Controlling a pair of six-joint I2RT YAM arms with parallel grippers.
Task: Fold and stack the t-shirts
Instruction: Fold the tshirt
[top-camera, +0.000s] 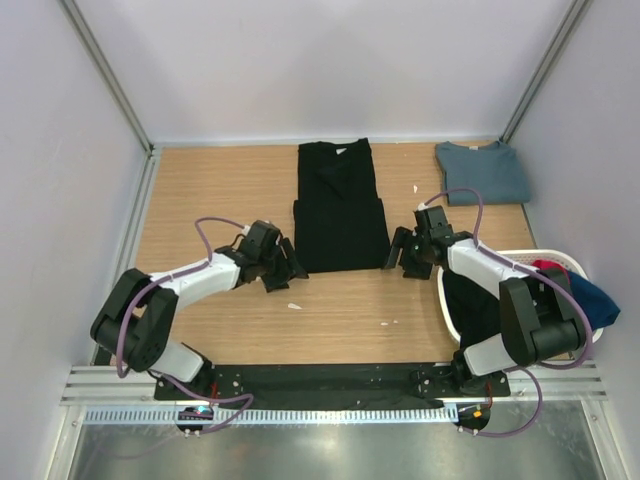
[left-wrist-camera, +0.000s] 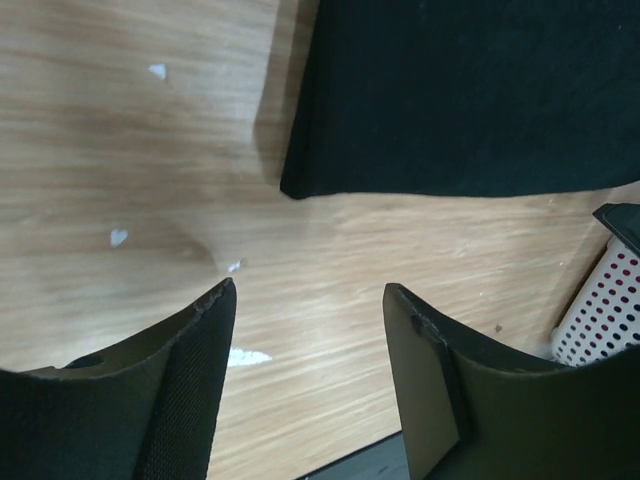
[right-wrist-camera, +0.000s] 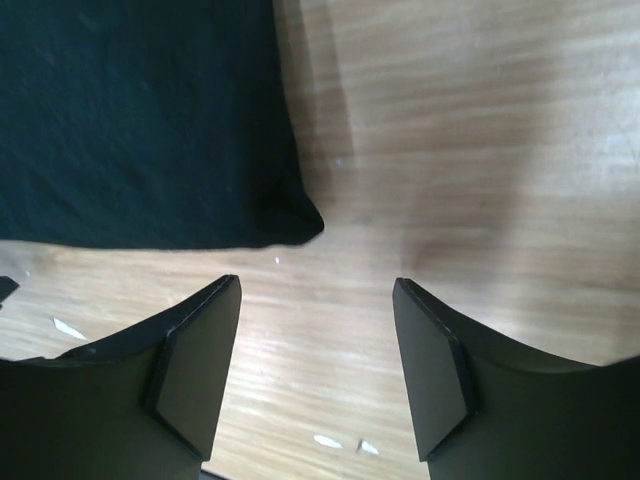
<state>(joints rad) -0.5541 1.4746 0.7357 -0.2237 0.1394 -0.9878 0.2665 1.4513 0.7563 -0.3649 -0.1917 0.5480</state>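
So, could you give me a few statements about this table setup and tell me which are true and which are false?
1. The black t-shirt lies on the table with a gripper near each of its near corners. True.
2. The left gripper is shut on the black t-shirt's corner. False: it is open, holds nothing and sits apart from the shirt.
3. A slate-blue t-shirt lies folded at the table's far right corner. True.
4. The white basket is empty. False: it holds black, red and blue clothes.
5. The right gripper is open over bare wood. True.
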